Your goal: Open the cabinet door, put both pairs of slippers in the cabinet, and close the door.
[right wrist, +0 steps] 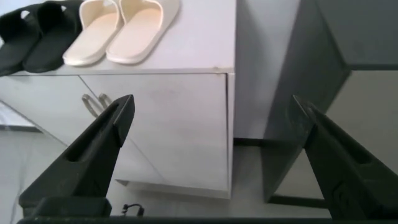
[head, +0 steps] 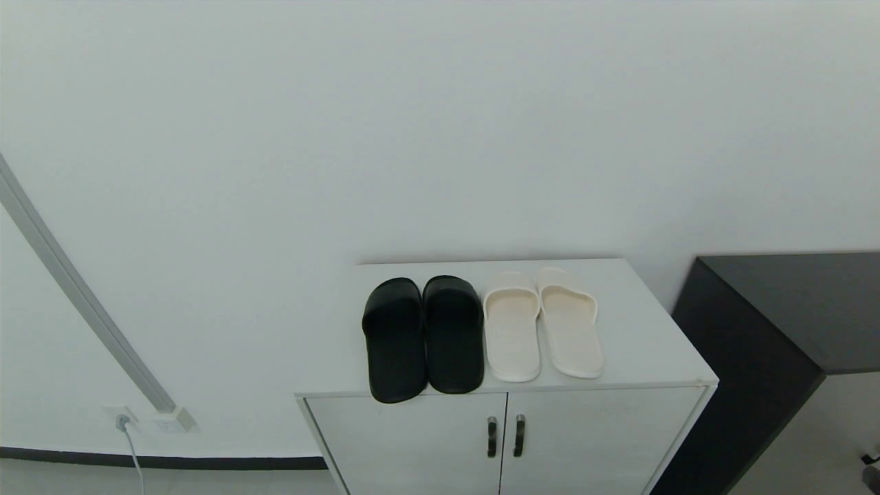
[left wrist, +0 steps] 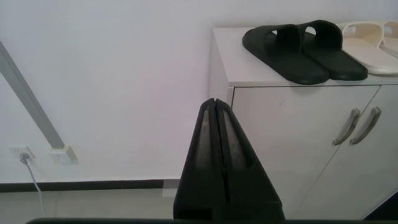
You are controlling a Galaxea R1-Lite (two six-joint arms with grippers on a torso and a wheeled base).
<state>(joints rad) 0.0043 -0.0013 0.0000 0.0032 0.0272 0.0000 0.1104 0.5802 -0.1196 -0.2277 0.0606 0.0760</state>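
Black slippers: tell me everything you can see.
The black slippers are a matte, rubbery-looking pair of slides with broad straps. They lie flat, side by side and touching, on the white cabinet top, toes toward the wall, heels at the front edge, one slightly overhanging. The white slippers sit right beside them.

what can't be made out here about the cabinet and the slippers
- Inside of the cabinet: hidden behind its two shut doors in every view.
- Cabinet base: cut off by the bottom edge of the head view.
- Toe ends of the white slippers: cut off by the frame edge, right wrist view.
- Lower corner of the left door: behind the shut left claw, left wrist view.
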